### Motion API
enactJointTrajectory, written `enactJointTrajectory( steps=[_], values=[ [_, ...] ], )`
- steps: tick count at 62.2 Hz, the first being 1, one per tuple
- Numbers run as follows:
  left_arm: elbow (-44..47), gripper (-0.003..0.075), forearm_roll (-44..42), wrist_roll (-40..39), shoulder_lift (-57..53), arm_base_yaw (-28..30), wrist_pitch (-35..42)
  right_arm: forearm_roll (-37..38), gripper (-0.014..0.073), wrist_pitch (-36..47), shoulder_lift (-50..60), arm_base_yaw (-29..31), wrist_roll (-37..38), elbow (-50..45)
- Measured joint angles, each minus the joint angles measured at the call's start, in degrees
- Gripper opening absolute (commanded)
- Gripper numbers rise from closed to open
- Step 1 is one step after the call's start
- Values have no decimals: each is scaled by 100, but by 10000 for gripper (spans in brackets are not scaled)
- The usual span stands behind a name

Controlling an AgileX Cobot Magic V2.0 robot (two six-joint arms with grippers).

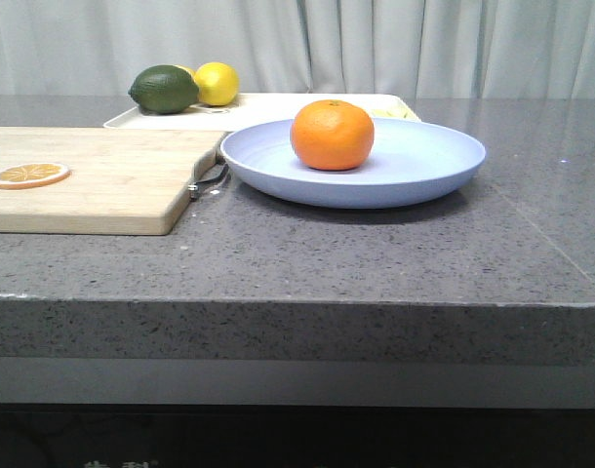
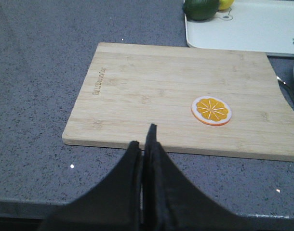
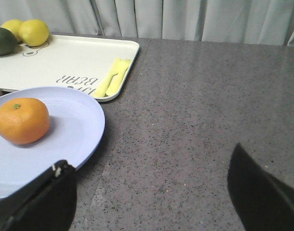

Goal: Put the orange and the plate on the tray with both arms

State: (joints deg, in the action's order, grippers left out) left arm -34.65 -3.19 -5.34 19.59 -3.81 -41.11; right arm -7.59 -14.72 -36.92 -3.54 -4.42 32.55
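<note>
- The orange [image 1: 332, 135] sits on the plate [image 1: 415, 171], a bit left of the plate's middle, green stem dimple facing up.
- The plate rests flat on the grey speckled counter [image 1: 376, 263], not on the tray [image 1: 268, 105]; the tray lies just behind it, and the plate's far rim covers part of the tray's front edge.
- On the tray, printed letters read "BEAR" with a second line beside it that I can't make out; a pale yellow fork and spoon set [image 3: 113, 79] lies near the tray corner closest to the plate.
- At the tray's far left end, a dark green fruit [image 1: 164, 89] touches a yellow lemon [image 1: 216, 83].
- Left of the plate lies a wooden cutting board [image 1: 102, 180] bearing a flat orange slice [image 1: 28, 175]; small branding is burned along one short edge, too faint to read.
- The left gripper [image 2: 143, 144] is held back short of the board, fingers pressed together on nothing.
- The right gripper [image 3: 149, 185] is held back from the plate, jaws spread wide.
</note>
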Motion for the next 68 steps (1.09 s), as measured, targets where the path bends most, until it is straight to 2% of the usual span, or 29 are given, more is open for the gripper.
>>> enactJointTrajectory(
  steps=[17,33,47,53,68],
  values=[
    [858,-17,3,0,-1677,0,62,0,641,0,0,0,0,0],
    [1179,-17,3,0,-1818,0,735,-219,641,-144,-294,0,0,245],
    [1193,-17,3,0,-1818,0,803,-793,641,-688,-1908,0,0,1340],
    [1193,-17,3,0,-1818,0,803,-894,641,-996,-2919,0,0,1959],
    [1206,-17,3,0,-1818,0,805,-1089,641,-1525,-4677,-61,0,3031]
  ],
)
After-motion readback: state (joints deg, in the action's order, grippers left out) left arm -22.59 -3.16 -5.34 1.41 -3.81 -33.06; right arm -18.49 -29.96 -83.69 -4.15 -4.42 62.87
